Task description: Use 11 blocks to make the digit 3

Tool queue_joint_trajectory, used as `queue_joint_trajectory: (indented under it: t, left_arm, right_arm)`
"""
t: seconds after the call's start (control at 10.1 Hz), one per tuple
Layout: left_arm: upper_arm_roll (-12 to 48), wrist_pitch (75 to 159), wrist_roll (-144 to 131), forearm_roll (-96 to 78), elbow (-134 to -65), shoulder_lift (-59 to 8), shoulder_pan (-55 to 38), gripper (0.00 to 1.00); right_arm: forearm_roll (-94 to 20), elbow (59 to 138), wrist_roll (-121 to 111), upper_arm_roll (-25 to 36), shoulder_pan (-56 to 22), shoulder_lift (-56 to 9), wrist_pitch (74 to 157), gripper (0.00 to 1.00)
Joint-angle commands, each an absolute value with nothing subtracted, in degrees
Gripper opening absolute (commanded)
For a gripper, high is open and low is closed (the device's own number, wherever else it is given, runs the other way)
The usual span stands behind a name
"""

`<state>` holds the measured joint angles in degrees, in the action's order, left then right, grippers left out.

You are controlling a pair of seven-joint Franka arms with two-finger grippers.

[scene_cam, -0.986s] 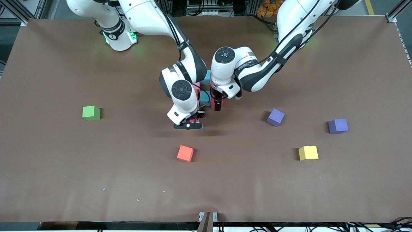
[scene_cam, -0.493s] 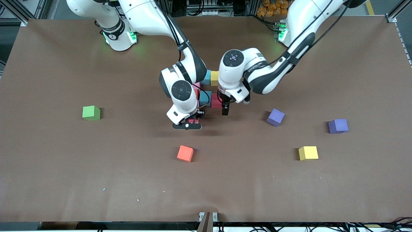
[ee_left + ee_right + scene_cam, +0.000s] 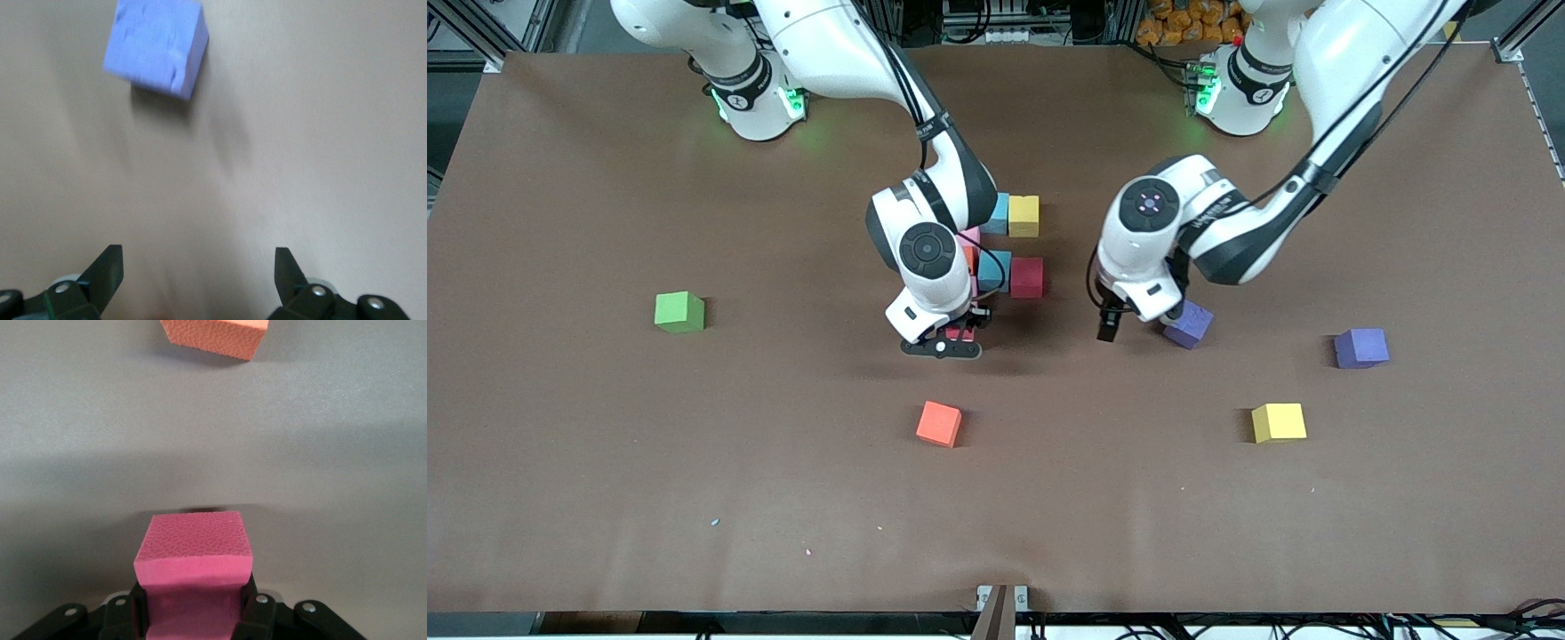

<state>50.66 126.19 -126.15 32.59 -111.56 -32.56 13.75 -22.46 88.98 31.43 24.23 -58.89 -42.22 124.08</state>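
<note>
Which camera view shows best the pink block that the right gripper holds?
The right wrist view: the pink block shows at its bottom centre, squeezed between the right gripper's fingers. In the front view only a small piece shows under the arm. The left wrist view does not show it.

Small matte foam cubes clustered mid-table [image 3: 1024, 216], pink foam cube [image 3: 193, 550] pinched in right gripper [image 3: 193, 613], orange foam cube [image 3: 938, 423] apart nearer camera

pink block [image 3: 193, 550], orange block [image 3: 939, 423], green cube [image 3: 679, 312]
</note>
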Motion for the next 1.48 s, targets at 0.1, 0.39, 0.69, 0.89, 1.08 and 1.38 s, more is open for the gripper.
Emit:
queue_joint_trajectory:
  t: [0.1,0.39,0.69,0.89,1.08,1.38]
  left_arm:
    - [52.73,123.32,-113.33,33.66,-114.95,-31.20,20.89,1.00]
    - [54.32,123.31,-104.96,33.75,-117.59,-31.20,28.11,1.00]
    - [54.32,123.83,-102.22,34.28,-118.74,-32.07,30.84,1.00]
    - [54.23,124.10,-102.22,34.36,-118.83,-32.78,31.29,1.00]
    - [54.14,125.06,-102.22,34.71,-118.74,-32.96,32.60,1.00]
    - [53.97,127.08,-102.22,35.60,-118.65,-34.45,32.61,1.00]
  right_arm:
    - [-22.59,89.74,33.49,24.17,-59.15,-42.19,124.63,0.00]
    - [-22.85,89.39,34.10,24.00,-59.15,-42.71,124.72,0.00]
    - [-22.85,89.03,34.72,23.91,-59.32,-43.24,124.72,0.00]
    - [-22.94,88.86,34.72,23.91,-58.98,-43.42,124.72,0.00]
    - [-23.03,88.77,34.80,23.82,-59.15,-43.94,124.72,0.00]
    - [-23.20,88.25,35.16,23.73,-59.06,-44.47,124.72,0.00]
